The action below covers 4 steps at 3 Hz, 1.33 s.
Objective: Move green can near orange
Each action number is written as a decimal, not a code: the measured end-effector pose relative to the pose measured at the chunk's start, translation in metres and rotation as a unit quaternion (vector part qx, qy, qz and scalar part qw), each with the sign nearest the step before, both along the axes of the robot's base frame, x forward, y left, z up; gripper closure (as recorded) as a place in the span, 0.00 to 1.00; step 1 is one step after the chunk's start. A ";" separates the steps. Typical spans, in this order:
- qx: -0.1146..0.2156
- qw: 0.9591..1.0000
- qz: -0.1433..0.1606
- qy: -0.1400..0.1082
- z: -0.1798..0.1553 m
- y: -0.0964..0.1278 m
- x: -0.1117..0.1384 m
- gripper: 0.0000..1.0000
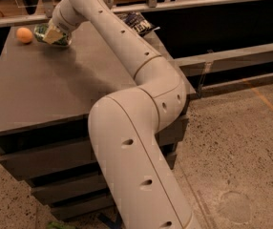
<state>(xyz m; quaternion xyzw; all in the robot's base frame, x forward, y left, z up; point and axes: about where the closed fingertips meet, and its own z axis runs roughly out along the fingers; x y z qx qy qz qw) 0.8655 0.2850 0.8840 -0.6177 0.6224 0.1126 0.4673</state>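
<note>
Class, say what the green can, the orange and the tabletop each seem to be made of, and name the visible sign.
The green can, held in the gripper at far left of the tabletop: probably thin metal (can shape, printed label). The orange: fruit, smooth matte peel. The tabletop: dull dark grey, perhaps laminate or painted board.

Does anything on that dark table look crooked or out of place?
Only the small green-and-white metal can: it is tilted, held in the robot's pincer close beside the small round orange fruit. Nothing looks spilled.

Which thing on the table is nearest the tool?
The green metal can: the tool, over the table's far-left corner, grips it; the round orange fruit lies apart.
</note>
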 end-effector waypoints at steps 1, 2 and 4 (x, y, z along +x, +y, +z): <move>-0.011 1.000 0.013 -0.001 -0.005 0.006 -0.001 1.00; -0.016 1.000 0.017 0.006 -0.010 0.007 -0.002 0.82; -0.021 1.000 0.019 0.014 -0.014 0.007 -0.002 0.36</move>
